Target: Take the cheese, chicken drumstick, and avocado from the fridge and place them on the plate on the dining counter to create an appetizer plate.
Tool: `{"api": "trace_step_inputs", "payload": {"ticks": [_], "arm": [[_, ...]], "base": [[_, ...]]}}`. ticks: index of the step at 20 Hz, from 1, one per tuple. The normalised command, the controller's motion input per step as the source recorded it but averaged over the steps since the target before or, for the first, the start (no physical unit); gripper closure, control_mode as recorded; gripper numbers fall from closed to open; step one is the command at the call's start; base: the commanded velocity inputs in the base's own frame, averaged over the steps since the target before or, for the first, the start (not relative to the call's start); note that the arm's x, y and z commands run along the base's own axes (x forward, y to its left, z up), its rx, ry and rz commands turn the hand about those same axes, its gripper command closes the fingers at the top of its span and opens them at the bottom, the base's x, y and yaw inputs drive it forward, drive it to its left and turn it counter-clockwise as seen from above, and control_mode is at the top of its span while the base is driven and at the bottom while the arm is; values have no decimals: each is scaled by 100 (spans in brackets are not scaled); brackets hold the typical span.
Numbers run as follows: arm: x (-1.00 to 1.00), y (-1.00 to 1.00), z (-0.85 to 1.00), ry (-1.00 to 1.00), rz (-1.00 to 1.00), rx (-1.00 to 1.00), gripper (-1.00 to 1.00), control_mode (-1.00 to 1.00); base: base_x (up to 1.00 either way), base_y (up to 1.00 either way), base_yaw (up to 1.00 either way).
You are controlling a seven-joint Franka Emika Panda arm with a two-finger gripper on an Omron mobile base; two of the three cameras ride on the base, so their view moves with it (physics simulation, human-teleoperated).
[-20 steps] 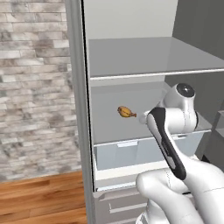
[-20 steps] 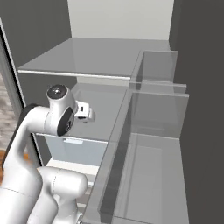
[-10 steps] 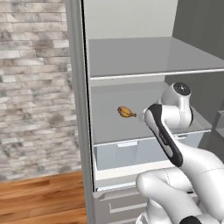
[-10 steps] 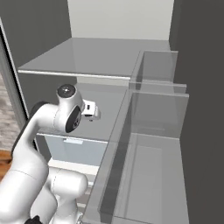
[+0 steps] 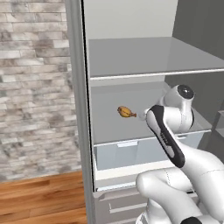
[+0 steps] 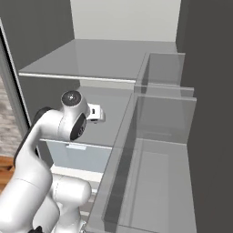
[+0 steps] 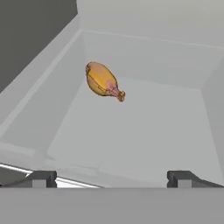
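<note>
1. Small golden-brown roasted chicken drumstick point(image 7: 103, 81) lying on the flat grey middle shelf point(image 5: 131, 124) of the tall grey fridge point(image 5: 78, 109), towards the left side, pale bone tip pointing towards the hand.
2. Two-finger gripper point(image 7: 111, 178) with dark tips spread wide apart, grasping nothing.
3. Drumstick ahead of the gripper and left of its centre line, well apart from both fingertips point(image 7: 41, 178).
4. Gripper at the front edge of the same shelf, above the translucent drawer point(image 5: 131, 151).

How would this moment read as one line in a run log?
gripper: open, empty | chicken drumstick: on fridge shelf, ahead | not yet grasped
</note>
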Motion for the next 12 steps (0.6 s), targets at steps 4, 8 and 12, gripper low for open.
{"api": "trace_step_inputs", "payload": {"ticks": [4, 8, 12], "arm": [[3, 4, -14, -8, 3, 0, -100, -100], [27, 10, -15, 0, 6, 0, -100, -100], [39, 6, -4, 1, 8, 0, -100, -100]], "base": [[0, 0, 0], [0, 0, 0], [0, 0, 0]]}}
